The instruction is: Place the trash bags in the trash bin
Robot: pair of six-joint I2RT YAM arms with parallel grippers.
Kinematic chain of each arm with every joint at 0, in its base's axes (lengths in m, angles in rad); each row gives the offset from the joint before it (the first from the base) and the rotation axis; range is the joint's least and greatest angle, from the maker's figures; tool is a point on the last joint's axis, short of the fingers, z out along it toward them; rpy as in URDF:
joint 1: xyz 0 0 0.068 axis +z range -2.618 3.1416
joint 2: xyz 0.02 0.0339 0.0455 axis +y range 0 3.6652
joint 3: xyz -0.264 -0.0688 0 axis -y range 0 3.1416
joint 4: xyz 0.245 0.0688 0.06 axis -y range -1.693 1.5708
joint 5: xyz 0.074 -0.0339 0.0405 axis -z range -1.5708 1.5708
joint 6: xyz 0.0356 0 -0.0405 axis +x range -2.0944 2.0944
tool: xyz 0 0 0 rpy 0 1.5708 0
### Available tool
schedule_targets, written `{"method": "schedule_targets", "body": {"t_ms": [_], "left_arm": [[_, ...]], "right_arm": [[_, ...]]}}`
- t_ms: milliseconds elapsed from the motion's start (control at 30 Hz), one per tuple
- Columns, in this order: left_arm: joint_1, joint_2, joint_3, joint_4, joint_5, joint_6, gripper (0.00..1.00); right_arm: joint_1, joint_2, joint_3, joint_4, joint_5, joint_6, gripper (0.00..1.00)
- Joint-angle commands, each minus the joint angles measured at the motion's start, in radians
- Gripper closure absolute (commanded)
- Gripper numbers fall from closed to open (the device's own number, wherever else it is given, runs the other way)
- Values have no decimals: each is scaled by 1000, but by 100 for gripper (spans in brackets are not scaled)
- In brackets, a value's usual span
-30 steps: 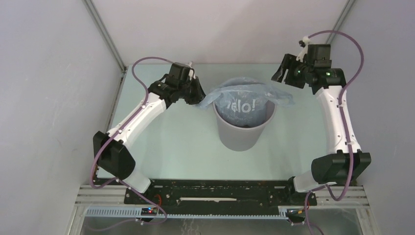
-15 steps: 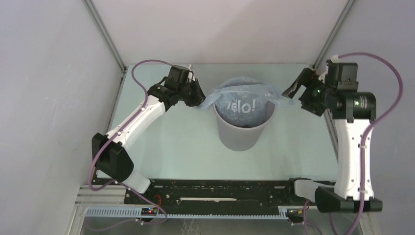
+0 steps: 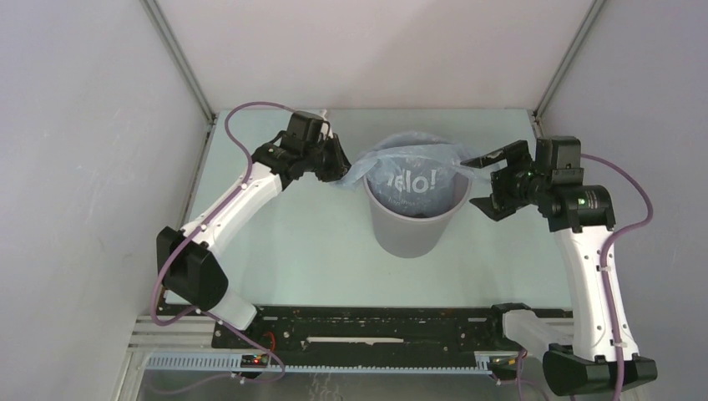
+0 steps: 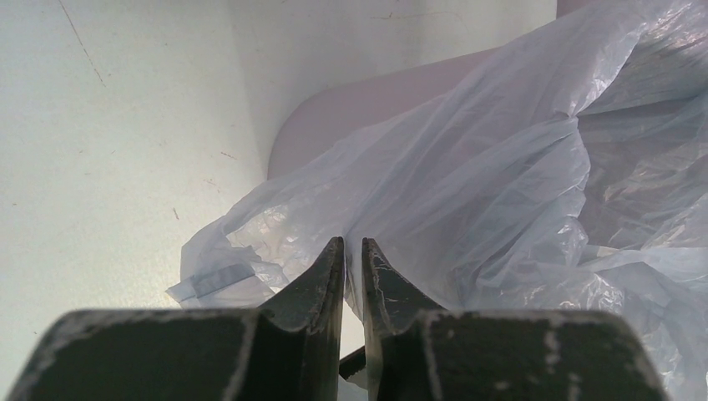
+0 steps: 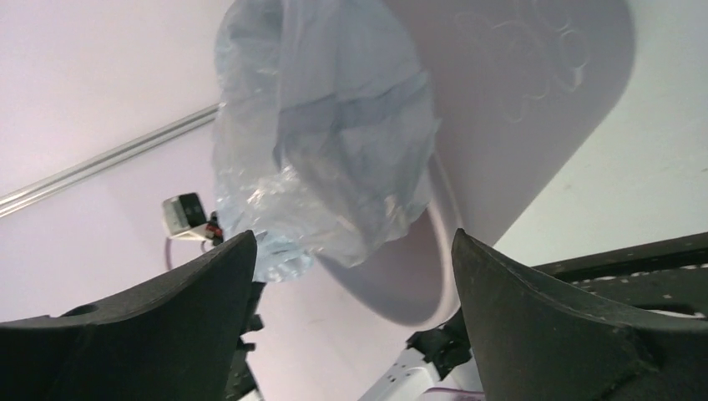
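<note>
I am pinching the left edge of the bag (image 3: 415, 159) in my left claw (image 4: 351, 242), its jaws nearly closed. My right claw (image 3: 482, 181) is gaping wide just beside the bin (image 3: 411, 230). The bag is draping over the bin's rim, its lettering partly hidden.

Thin, crinkly, glossy translucent plastic bag (image 3: 417, 156); smooth matt grey bin (image 3: 409, 234), probably plastic; faintly scratched matt table (image 3: 292, 242)

the trash bin (image 3: 413, 234) blocks the middle near the table's (image 3: 317, 246) far edge, the bag (image 3: 401, 159) spilling over its rim; the near edge lies open.
</note>
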Motion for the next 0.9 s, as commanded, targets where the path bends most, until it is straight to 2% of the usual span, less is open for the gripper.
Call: {"method": "schedule_targets", "body": {"t_ms": [0,133,233,300,333,433,533,600,667,867], "left_arm": [[1,-38,-4,25,21,-4,83],[1,-37,-5,26,23,-2,83],[1,-38,-9,26,26,0,83],[1,-40,-14,28,25,2,83],[1,-42,-18,27,26,3,83],[1,-50,-26,30,25,4,83],[1,-56,-35,33,23,7,83],[1,-57,-38,32,25,10,83],[1,-58,-40,33,26,11,83],[1,-57,-44,33,30,16,84]], "right_arm": [[65,-33,13,79,46,182,5],[129,-20,11,89,159,245,8],[137,-8,10,127,212,290,20],[138,-2,11,136,248,300,42],[135,0,10,126,258,305,48],[118,8,9,85,263,275,57],[95,-14,-15,71,257,237,80],[81,-42,-41,73,259,210,88],[57,-66,-72,76,242,180,99],[-24,-113,-120,58,127,20,100]]}}
